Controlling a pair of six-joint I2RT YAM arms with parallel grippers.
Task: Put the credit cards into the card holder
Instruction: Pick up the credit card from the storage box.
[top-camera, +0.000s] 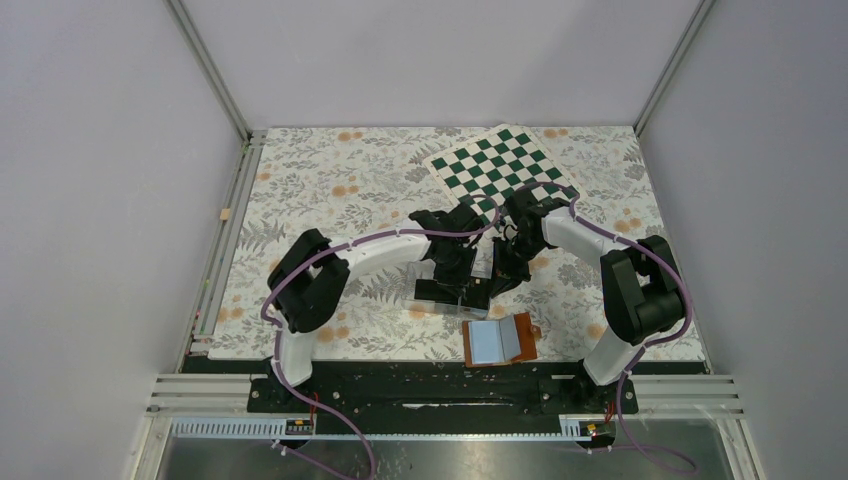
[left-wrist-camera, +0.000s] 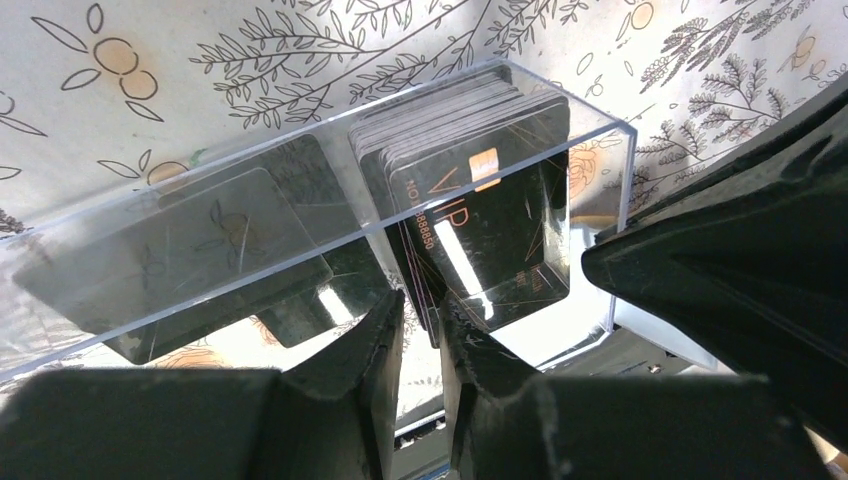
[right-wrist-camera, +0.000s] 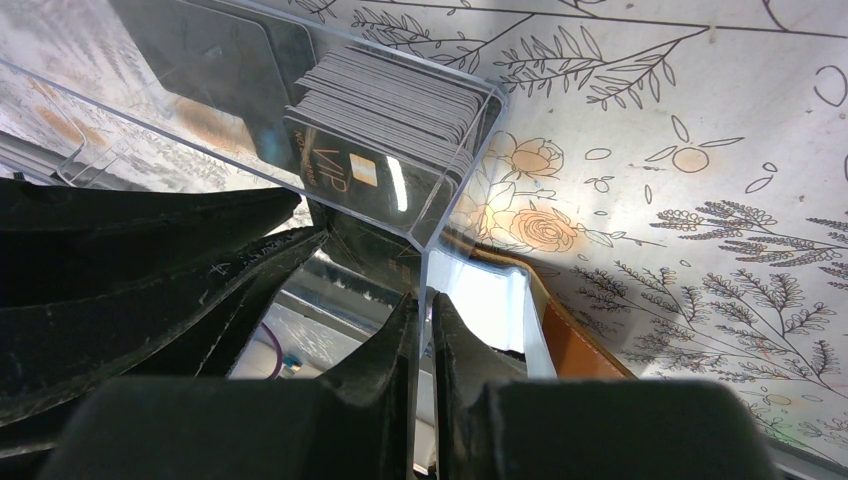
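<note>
The credit cards (left-wrist-camera: 480, 210) are black cards stacked on edge in the right compartment of a clear plastic box (left-wrist-camera: 200, 190). A second dark stack (left-wrist-camera: 210, 245) lies in its left compartment. My left gripper (left-wrist-camera: 422, 305) is closed to a narrow gap on the lower edges of a few front cards. My right gripper (right-wrist-camera: 422, 300) is shut on the box's thin end wall (right-wrist-camera: 455, 200), beside the stack (right-wrist-camera: 390, 110). In the top view both grippers, left (top-camera: 462, 285) and right (top-camera: 500, 275), meet at the box (top-camera: 445, 292). The tan card holder (top-camera: 498, 340) lies open just in front, and its brown edge (right-wrist-camera: 575, 340) shows in the right wrist view.
A green-and-white chessboard mat (top-camera: 500, 165) lies at the back of the floral tablecloth (top-camera: 330, 190). The two arms crowd each other over the box. The black base rail (top-camera: 400, 385) runs along the near edge right in front of the card holder.
</note>
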